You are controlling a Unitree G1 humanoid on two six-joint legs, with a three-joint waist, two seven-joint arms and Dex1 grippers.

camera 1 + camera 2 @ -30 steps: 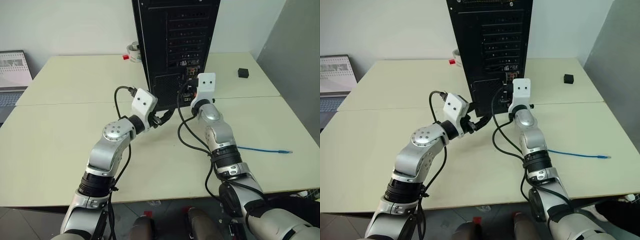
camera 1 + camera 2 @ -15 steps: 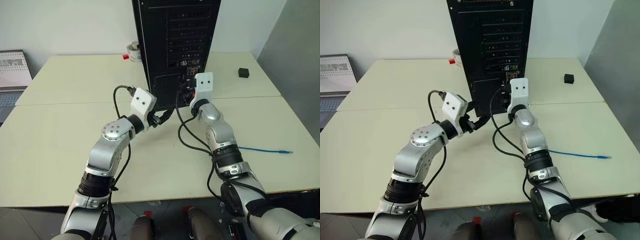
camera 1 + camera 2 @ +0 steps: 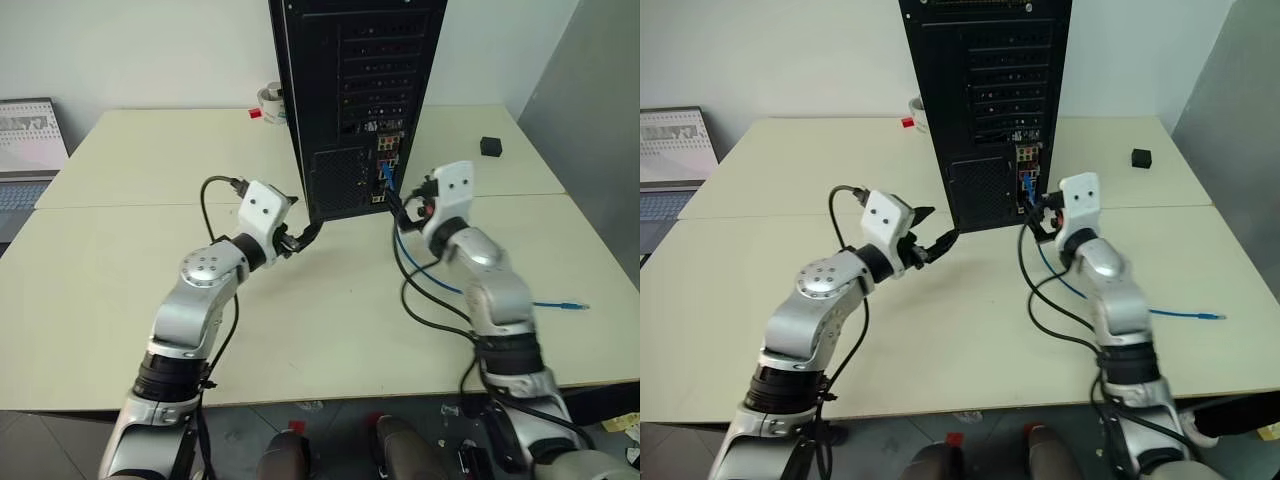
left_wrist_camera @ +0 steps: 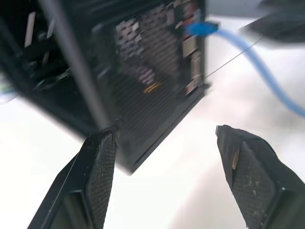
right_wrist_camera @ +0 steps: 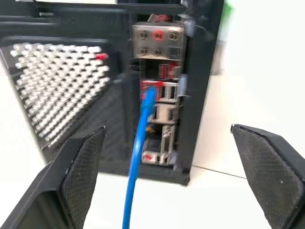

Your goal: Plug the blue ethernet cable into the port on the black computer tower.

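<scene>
**Blue cable seated in the tower's rear panel, both grippers standing open**

The black computer tower (image 3: pixel 355 95) stood upright on the pale table (image 3: pixel 120 260), its rear panel facing the robot. The blue ethernet cable (image 5: pixel 138 157) ran up to the column of connectors beside the mesh vent grille (image 5: pixel 62 90), and its end sat in the port (image 5: pixel 151 89) just below the block of round audio jacks. In the right wrist view the cord rose straight from the table to that socket, with nothing holding it. From the panel the cord dropped to the tabletop, passed behind the right arm and trailed off to the robot's right, where its far plug (image 3: pixel 575 304) lay loose near the table's edge.

The right gripper (image 5: pixel 171 167) hung just in front of the connector column, apart from the cable, its 2 fingers spread wide with the cord and the port showing between them. It gripped nothing.

The left gripper (image 3: pixel 297 236) was near the tower's lower left corner, pointing toward the case. Its 2 fingers (image 4: pixel 97 176) stood parted and empty, with the tower's bottom corner and bare table between them; whether a fingertip touched the case could not be told.

A small black cube (image 3: pixel 489 146) sat on the table to the right of the tower, well apart from both arms. A laptop (image 3: pixel 28 140) rested at the far left, and a roll of tape (image 3: pixel 268 99) lay behind the tower's left side.
</scene>
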